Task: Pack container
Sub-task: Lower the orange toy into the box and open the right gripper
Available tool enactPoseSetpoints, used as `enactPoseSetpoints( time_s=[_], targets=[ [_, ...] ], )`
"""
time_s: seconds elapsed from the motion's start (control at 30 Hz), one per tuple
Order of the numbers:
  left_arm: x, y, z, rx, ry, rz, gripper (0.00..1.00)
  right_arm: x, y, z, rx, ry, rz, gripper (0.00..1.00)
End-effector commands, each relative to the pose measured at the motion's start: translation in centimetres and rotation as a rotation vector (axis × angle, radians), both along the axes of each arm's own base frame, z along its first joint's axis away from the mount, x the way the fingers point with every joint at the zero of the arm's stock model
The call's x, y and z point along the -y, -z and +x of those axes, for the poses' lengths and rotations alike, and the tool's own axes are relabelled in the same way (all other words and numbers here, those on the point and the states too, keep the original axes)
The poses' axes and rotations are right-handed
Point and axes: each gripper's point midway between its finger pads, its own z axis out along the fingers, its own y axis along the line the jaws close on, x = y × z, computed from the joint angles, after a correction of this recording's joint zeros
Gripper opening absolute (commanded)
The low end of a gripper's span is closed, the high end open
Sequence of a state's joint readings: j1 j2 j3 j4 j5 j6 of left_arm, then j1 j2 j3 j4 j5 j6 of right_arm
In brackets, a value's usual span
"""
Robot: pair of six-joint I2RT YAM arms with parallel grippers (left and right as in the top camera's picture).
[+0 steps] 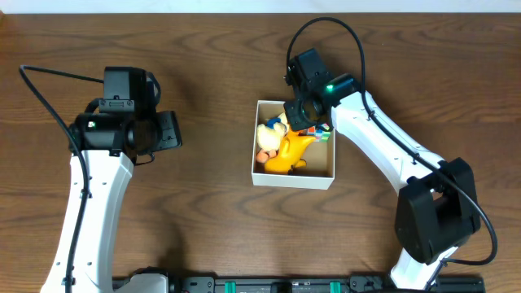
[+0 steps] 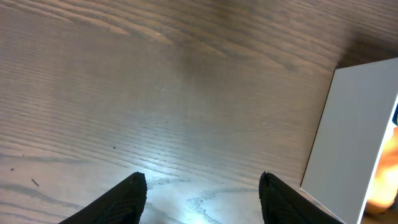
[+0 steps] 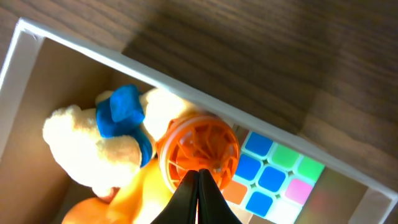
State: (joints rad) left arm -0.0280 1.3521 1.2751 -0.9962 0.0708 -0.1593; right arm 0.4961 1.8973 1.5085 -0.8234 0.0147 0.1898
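The container (image 1: 293, 181), a square white-walled box with a brown inside, sits at the table's middle. It holds a yellow plush toy (image 1: 289, 150), a cream plush with blue parts (image 3: 93, 140), an orange spoked round toy (image 3: 199, 146) and a coloured puzzle cube (image 3: 273, 174). My right gripper (image 3: 199, 173) is shut, its tips together just over the orange round toy at the middle of the container's far side. My left gripper (image 2: 202, 186) is open and empty above bare wood, left of the container (image 1: 171, 130). The container's white wall (image 2: 354, 124) shows at the right of the left wrist view.
The brown wooden table (image 1: 203, 65) surrounds the container. A black cable (image 1: 326, 28) loops behind the right arm. A black rail (image 1: 285, 285) runs along the table's front edge.
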Motion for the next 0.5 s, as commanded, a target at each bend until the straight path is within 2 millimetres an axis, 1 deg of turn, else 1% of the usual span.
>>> enactPoseSetpoints(
  time_s=[0.0,0.33,0.4,0.47],
  targets=[
    [-0.3,-0.6,0.2,0.013,0.002,0.015,0.61,-0.4,-0.4,0.1,0.007,-0.01,0.007,0.02],
    [-0.3,-0.6,0.2,0.013,0.002,0.015,0.61,-0.7,1.7,-0.8,-0.038,-0.025,-0.004,0.01],
    [-0.3,-0.6,0.2,0.013,0.002,0.015,0.61,-1.1,2.3,-0.8,-0.053,-0.033,0.015,0.01],
    [-0.3,-0.6,0.2,0.013,0.002,0.015,0.61,-1.3,3.4,-0.9,-0.078,-0.036,0.014,0.01]
  ],
)
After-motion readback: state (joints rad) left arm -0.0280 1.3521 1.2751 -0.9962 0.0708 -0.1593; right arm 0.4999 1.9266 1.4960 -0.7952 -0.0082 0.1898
